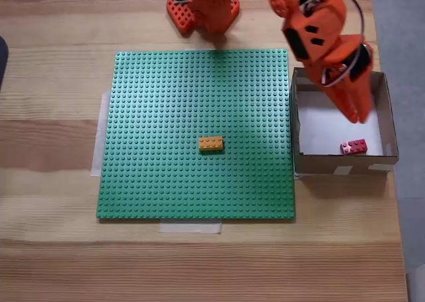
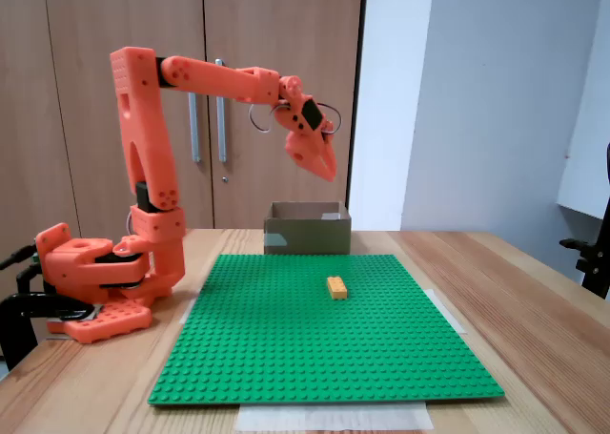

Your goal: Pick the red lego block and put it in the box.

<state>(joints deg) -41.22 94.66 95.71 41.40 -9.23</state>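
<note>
A fixed view from above shows the red lego block lying on the white floor of the box, toward its 5 o'clock corner. The gripper hangs over the box at about 12 o'clock from the block, apart from it, holding nothing; whether its fingers are parted I cannot tell. On the green baseplate, the yellow-orange brick sits at 9 o'clock from the box.

In a fixed view from the side, the gripper is in the air above the box.
</note>
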